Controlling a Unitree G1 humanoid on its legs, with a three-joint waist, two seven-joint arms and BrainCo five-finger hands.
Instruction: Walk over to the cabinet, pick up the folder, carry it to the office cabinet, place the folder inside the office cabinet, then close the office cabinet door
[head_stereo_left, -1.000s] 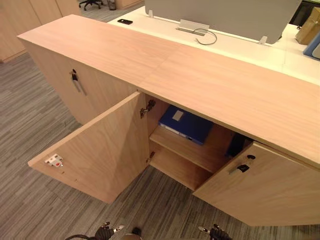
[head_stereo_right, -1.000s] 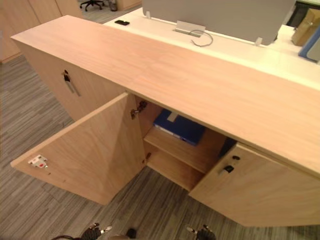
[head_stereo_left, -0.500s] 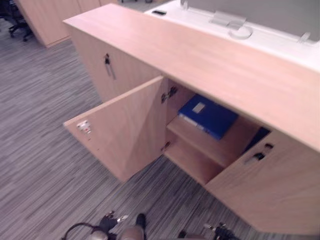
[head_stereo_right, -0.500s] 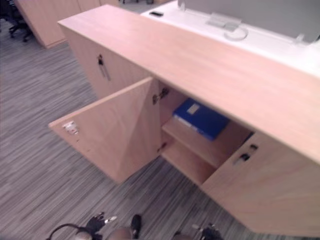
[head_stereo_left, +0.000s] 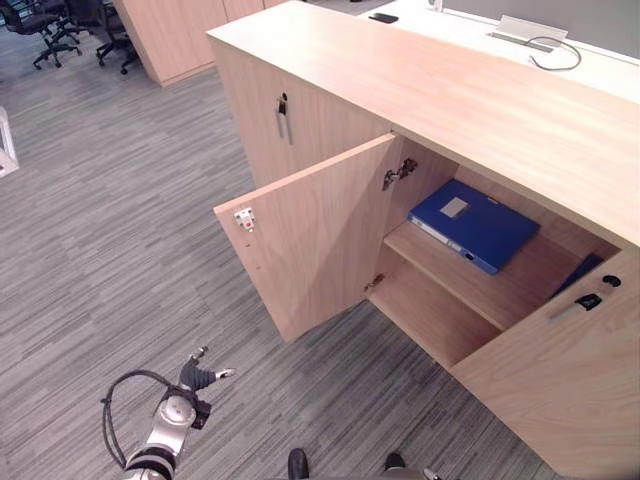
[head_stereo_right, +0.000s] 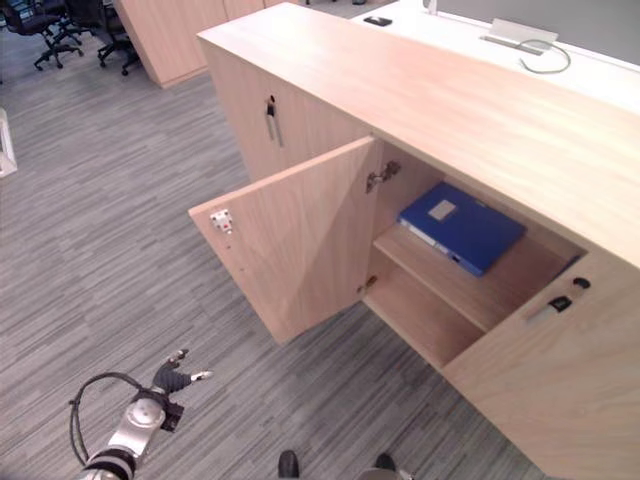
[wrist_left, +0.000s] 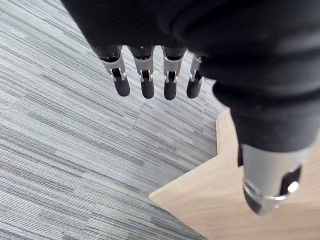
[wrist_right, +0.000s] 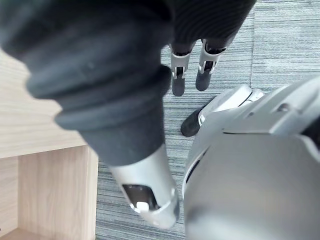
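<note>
A blue folder (head_stereo_left: 470, 222) lies flat on the upper shelf inside the low wooden office cabinet (head_stereo_left: 450, 90). The cabinet's left door (head_stereo_left: 320, 230) stands wide open, and its right door (head_stereo_left: 560, 380) is closed. My left hand (head_stereo_left: 195, 377) hangs low at the lower left over the carpet, well away from the cabinet. Its fingers (wrist_left: 147, 80) are straight and hold nothing, with the corner of a door (wrist_left: 230, 200) showing below them. My right hand (wrist_right: 178, 75) also hangs over the floor, its fingers straight and empty.
A closed cabinet door with a key in its handle (head_stereo_left: 282, 115) is left of the open one. Behind the cabinet runs a white desk with a cable (head_stereo_left: 555, 55) and a black phone (head_stereo_left: 382, 17). Office chairs (head_stereo_left: 50, 25) and tall wooden cabinets (head_stereo_left: 170, 35) stand at the far left.
The camera has turned, so the cabinet now sits further right in the picture. My left hand shows higher and more fully. The folder stays on its shelf.
</note>
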